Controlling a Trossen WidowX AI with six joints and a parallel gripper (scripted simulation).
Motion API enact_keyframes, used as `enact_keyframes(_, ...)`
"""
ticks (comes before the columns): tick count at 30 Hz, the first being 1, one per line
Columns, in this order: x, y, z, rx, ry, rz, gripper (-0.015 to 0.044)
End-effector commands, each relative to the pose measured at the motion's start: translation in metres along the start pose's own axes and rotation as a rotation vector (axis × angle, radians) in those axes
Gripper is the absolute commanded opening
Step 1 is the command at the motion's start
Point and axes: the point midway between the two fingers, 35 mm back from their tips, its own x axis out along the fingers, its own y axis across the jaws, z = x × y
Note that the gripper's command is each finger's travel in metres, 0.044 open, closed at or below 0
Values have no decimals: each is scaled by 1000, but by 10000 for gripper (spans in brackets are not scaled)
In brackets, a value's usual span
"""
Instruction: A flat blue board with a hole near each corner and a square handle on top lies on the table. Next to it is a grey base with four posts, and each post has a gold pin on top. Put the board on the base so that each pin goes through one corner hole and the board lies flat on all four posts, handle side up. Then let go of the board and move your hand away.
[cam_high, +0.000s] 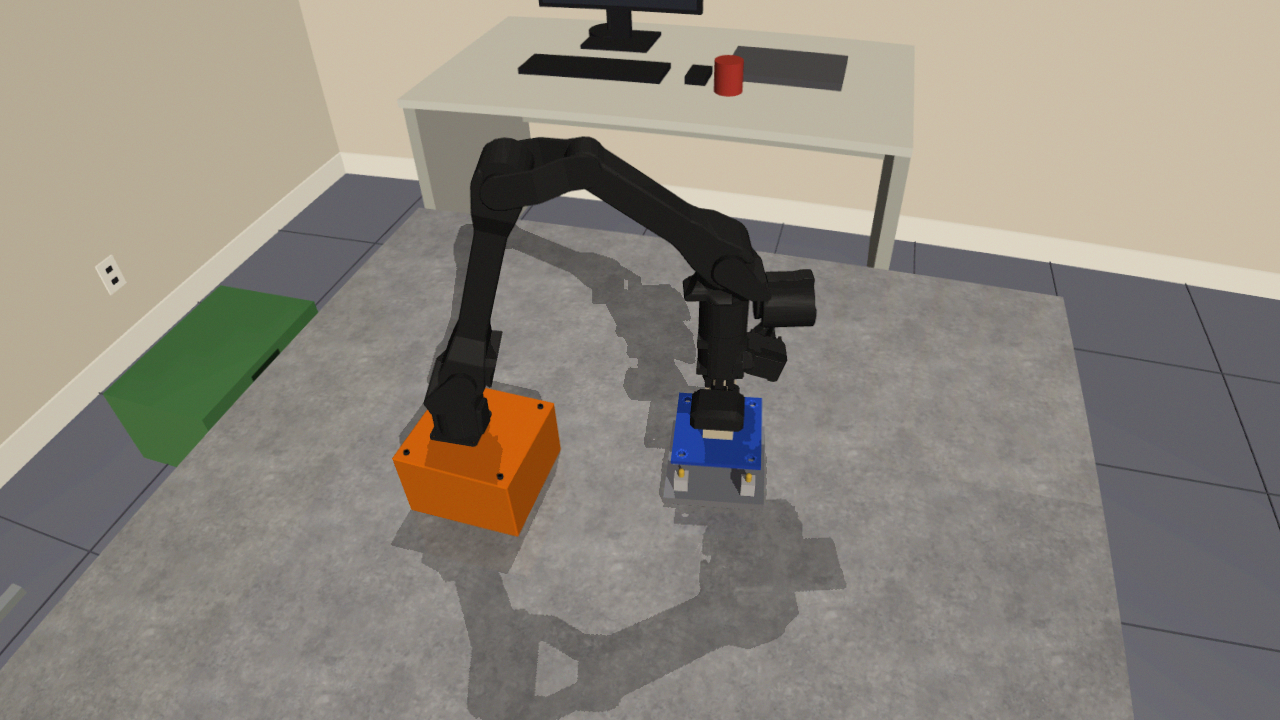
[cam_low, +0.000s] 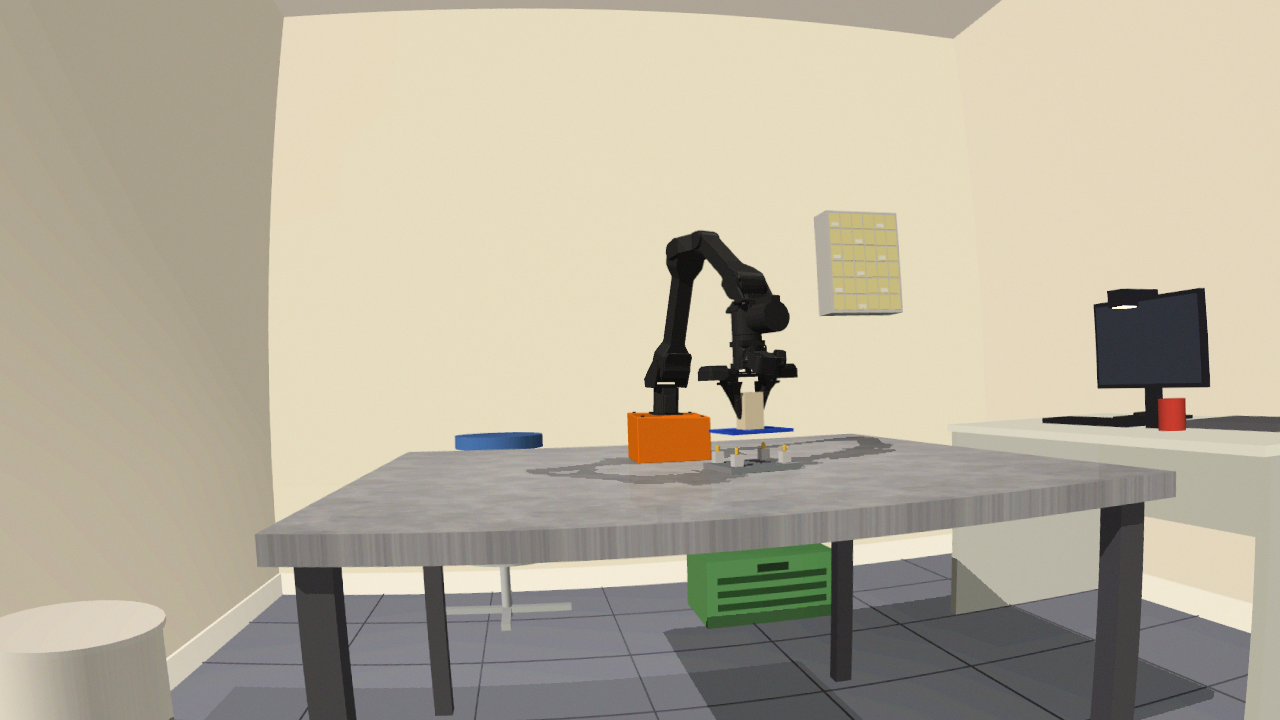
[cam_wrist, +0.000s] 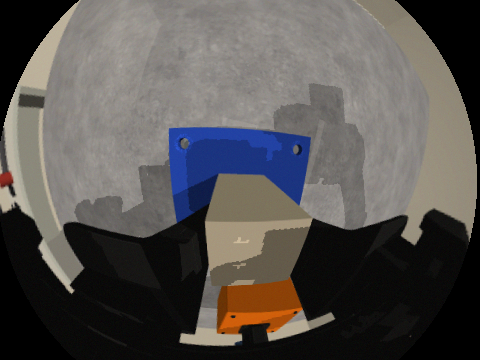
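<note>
Top view: set high, facing steeply down over the surface (cam_high: 895, 555) (cam_low: 626, 519) (cam_wrist: 225, 60), far wall beyond. Exterior view: set back, just above surface height, facing nearly level across it; widest of the three. Wrist view: closest, beside the claw (cam_high: 717, 431) (cam_low: 750, 410) (cam_wrist: 243, 208), facing down past it at the blue board (cam_high: 716, 454) (cam_low: 776, 429) (cam_wrist: 240, 155). Shared by top and exterior: whole arm (cam_high: 635, 192) (cam_low: 678, 304), grey base (cam_high: 716, 490) (cam_low: 751, 466), desk (cam_high: 805, 120) (cam_low: 1109, 438).

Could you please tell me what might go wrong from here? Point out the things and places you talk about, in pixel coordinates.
The blue board (cam_high: 716, 454) (cam_low: 774, 429) (cam_wrist: 240, 155) hangs above the gold pins (cam_high: 748, 477) (cam_low: 736, 451), so a slight offset could make it rest on a pin tip.
The gripper (cam_high: 716, 429) (cam_low: 750, 402) (cam_wrist: 243, 208) holds only the handle (cam_high: 717, 434) (cam_low: 750, 411) (cam_wrist: 257, 250); contact might tilt the board.
</note>
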Motion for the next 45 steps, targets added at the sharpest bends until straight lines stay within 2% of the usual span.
enact_keyframes(1,5,0,-1,4,3,0,0)
enact_keyframes(45,27,0,0,3,0,0,0)
